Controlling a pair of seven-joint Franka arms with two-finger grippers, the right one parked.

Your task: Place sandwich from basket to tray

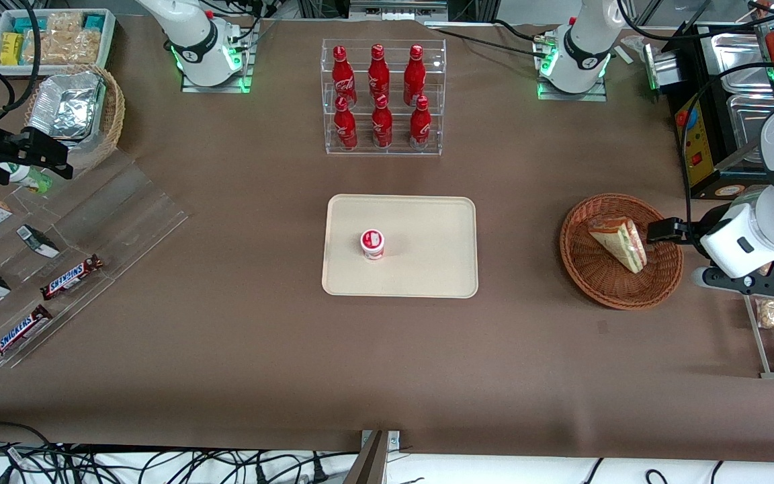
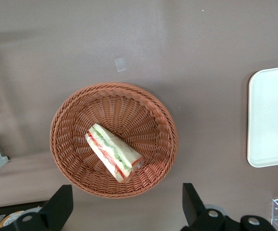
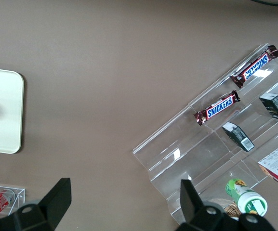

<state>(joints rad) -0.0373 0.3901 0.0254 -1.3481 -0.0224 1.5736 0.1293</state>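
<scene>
A small red-and-white lidded cup is seen on the flat cream-beige rectangular tray. The triangular wedge sandwich lies in the round reddish-brown wicker basket, below the spread black two-finger gripper, untouched.
</scene>
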